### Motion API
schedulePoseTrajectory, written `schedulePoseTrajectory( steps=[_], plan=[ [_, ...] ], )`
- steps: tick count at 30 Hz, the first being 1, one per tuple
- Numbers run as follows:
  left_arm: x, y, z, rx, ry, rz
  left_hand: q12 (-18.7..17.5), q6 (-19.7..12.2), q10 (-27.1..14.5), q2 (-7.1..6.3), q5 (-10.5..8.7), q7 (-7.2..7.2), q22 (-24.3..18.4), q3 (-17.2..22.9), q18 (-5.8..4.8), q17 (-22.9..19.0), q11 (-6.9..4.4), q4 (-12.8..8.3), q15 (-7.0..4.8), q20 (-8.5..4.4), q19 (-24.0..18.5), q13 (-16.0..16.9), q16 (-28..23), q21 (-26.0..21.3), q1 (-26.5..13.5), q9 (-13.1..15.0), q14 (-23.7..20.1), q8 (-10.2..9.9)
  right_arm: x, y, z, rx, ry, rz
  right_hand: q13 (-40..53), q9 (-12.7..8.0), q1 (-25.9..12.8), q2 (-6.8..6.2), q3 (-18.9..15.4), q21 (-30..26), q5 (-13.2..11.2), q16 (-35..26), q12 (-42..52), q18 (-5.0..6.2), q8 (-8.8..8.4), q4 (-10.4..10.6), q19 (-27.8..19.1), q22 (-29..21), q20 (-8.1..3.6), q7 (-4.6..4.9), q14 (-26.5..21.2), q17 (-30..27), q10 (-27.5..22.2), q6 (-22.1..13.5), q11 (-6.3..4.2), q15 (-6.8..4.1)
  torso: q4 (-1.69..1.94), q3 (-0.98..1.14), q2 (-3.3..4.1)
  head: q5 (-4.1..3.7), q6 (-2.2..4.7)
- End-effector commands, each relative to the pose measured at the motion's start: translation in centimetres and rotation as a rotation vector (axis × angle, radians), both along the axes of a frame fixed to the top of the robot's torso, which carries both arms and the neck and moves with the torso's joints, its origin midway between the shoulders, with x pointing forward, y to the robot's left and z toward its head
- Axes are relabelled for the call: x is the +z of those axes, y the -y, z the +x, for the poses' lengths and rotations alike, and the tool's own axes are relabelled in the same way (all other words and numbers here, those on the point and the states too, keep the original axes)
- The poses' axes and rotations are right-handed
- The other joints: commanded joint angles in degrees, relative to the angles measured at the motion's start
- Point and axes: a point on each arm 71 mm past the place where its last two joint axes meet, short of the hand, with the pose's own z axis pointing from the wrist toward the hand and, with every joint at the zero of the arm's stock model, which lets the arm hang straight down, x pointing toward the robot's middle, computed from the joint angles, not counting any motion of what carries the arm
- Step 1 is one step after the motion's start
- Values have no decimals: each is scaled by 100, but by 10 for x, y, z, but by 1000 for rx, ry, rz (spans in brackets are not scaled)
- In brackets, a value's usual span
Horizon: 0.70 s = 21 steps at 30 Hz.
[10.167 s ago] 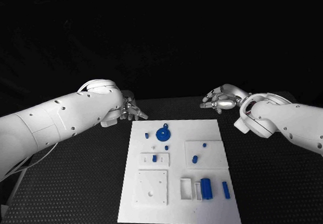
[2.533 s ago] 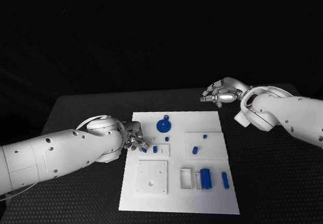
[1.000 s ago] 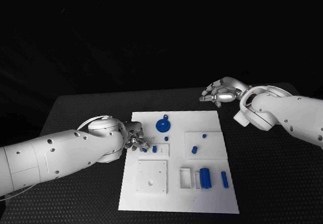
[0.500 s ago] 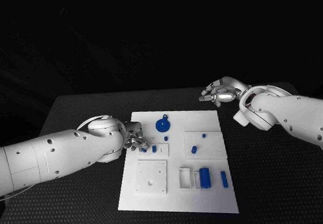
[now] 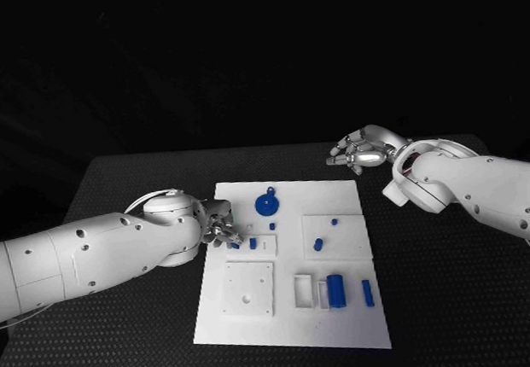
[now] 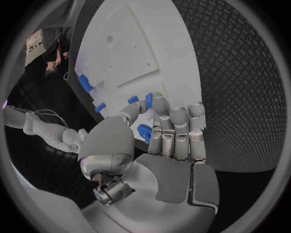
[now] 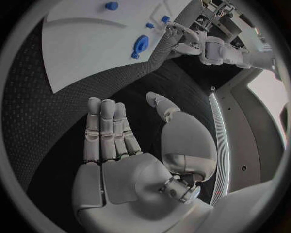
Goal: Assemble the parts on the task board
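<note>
The left hand point(image 5: 223, 229) sits at the left edge of the white task board point(image 5: 351, 331), about level with its upper third. In the left wrist view its fingers point(image 6: 179, 127) are curled forward over the board with the thumb drawn in toward them, and a small blue peg point(image 6: 145, 133) shows in the narrow gap between thumb and fingers. It looks pinched there, though the fingers hide most of it and I cannot be sure of the contact. Just past the fingertips a second small blue piece point(image 6: 148, 100) stands on the board.

The right hand point(image 5: 359, 152) is off the board, over the black table point(image 5: 117, 186) beyond the board's far right corner. The right wrist view shows it holding nothing, fingers point(image 7: 107, 127) extended side by side and the thumb spread well apart.

On the board, a round blue disc point(image 5: 268, 205) lies near the far edge, just right of the left hand. A raised square plate point(image 5: 249, 291) lies at the board's near left. Right of it is a shallow rectangular pocket point(image 5: 303, 289), which looks bare inside. A long blue block point(image 5: 335, 290) stands just beside that pocket, and a slim blue bar point(image 5: 366, 292) lies near the board's right edge. Two small blue pegs point(image 5: 319, 244) sit on another raised square on the board's right side, too small to make out in detail.
</note>
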Motion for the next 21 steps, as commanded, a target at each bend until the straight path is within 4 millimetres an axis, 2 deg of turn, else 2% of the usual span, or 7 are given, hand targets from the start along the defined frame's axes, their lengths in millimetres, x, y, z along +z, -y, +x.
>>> schedulePoseTrajectory(
  steps=[1, 21],
  plan=[
    [-11, 0, -7, -14, -45, 39, -9, 38, 33, 10, 43, -15, 104, 783, 49, 8, -30, -754, -68, -613, 37, 8, 10, 29, 77, 9, 52, 17, 0, -2, -1, 17, -2, 1, -9, -10, -8, 47, -14, -10, 14, 21, 36, 87, 39, -20, -18, 114, 9, 48, -52, -6, -29, -12, 10, -8, 4, 3, -3, 1, -6],
    [-14, 9, -10, -18, -82, 4, -6, 61, 59, 16, 59, -21, 104, 765, 48, 21, -36, -745, -78, -622, 62, 18, 22, 45, 57, -2, 75, 11, 0, -1, -1, 15, -2, 1, -13, -11, -9, 46, -14, -10, 15, 23, 38, 87, 39, -22, -19, 114, 8, 48, -52, -9, -30, -12, 10, -8, 0, 7, -3, -7, -2]
  ],
)
